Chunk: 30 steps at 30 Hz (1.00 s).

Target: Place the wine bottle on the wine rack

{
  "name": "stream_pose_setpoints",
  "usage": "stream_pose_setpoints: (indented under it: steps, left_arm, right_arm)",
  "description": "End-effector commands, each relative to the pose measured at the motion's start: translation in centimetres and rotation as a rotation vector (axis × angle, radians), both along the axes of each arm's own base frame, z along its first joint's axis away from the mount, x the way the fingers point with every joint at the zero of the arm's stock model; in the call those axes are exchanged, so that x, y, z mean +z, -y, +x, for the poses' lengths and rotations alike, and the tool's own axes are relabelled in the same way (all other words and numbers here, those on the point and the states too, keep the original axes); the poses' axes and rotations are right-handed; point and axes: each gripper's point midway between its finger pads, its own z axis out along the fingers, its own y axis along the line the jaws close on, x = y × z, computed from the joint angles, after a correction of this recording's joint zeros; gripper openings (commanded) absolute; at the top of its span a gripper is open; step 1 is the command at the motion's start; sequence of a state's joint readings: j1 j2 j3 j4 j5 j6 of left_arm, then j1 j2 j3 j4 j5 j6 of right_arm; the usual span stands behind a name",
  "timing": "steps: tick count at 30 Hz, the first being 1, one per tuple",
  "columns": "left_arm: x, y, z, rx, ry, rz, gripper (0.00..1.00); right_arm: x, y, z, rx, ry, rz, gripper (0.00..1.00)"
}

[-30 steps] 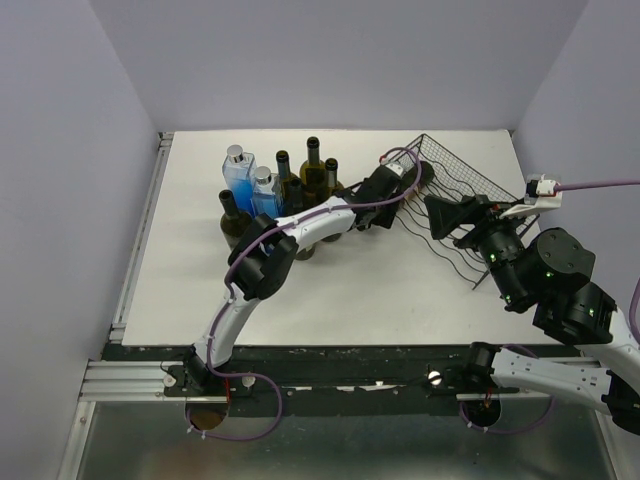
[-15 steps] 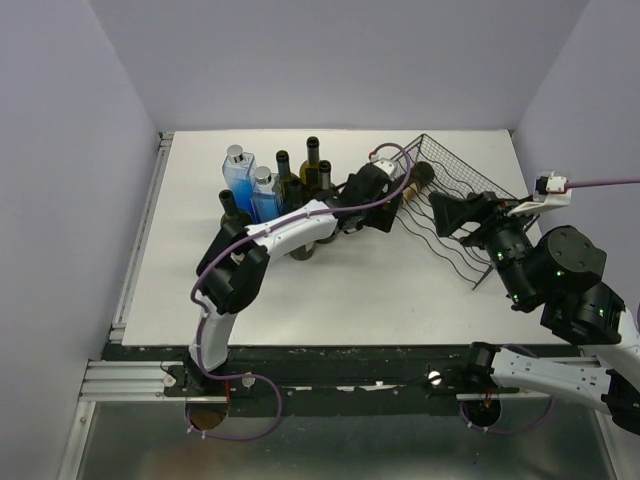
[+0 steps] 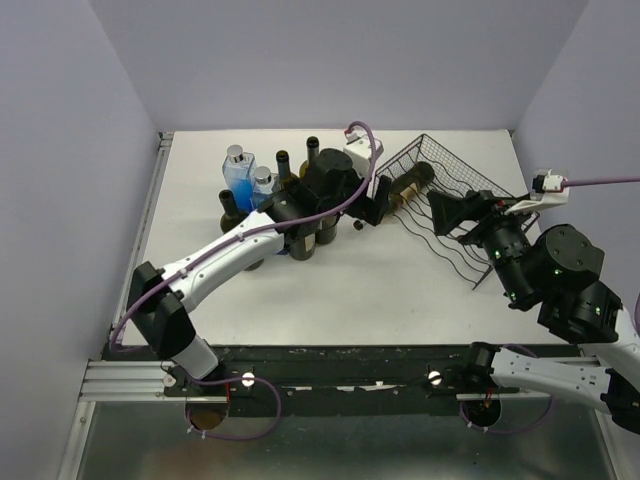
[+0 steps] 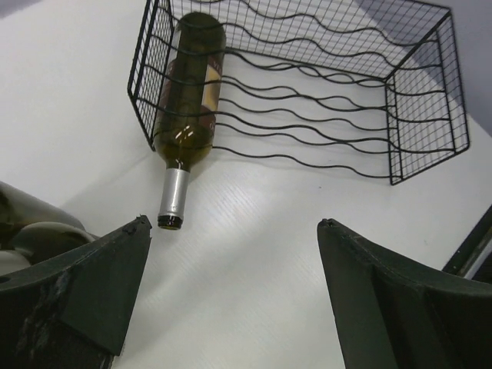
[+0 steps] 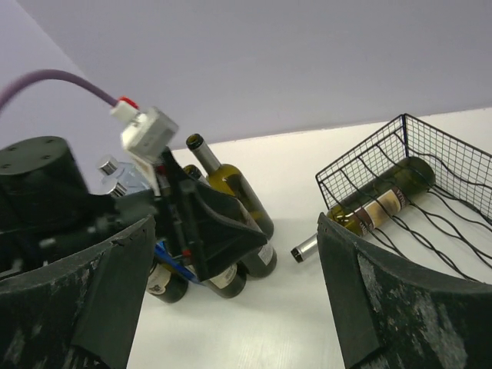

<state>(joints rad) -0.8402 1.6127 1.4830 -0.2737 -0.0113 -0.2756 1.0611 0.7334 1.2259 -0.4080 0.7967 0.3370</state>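
A: Wine bottle (image 4: 188, 100), where?
B: I see it on its side in the wine rack (image 4: 323, 92), end cradle by a raised side. Green glass, pale label, silver-capped neck sticking out past the edge. Rack: blk wire, wavy rows.

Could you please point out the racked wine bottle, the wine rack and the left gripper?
wine bottle (image 4: 187, 115): left wrist view, on its green body.
wine rack (image 4: 421, 96): left wrist view, right side mesh.
left gripper (image 4: 234, 224): left wrist view, between its fingertips.
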Motion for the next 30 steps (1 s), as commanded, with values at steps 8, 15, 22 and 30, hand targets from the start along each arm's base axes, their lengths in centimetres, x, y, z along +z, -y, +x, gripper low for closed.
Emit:
stream_pose_setpoints:
  steps: [8,15,22,30]
  left_arm:
    - [9.7,-8.7,-4.3,0.098,0.198,-0.021,0.99]
    - [10.5,-18.8,-5.0,0.364,0.172,0.057,0.99]
    - [8.2,-28.7,-5.8,0.665,0.055,0.168,0.98]
    - [4.1,-30.7,-4.6,0.723,-0.051,0.121,0.84]
  right_arm:
    - [0.0,-2.5,1.1,0.018,-0.003,-0.007,0.93]
    - [-1.4,-5.9,1.7,0.092,-0.026,-0.037,0.92]
    - [-2.8,-8.8,2.2,0.154,-0.054,-0.058,0.92]
    - [-3.5,-10.4,2.5,0.187,-0.071,-0.071,0.92]
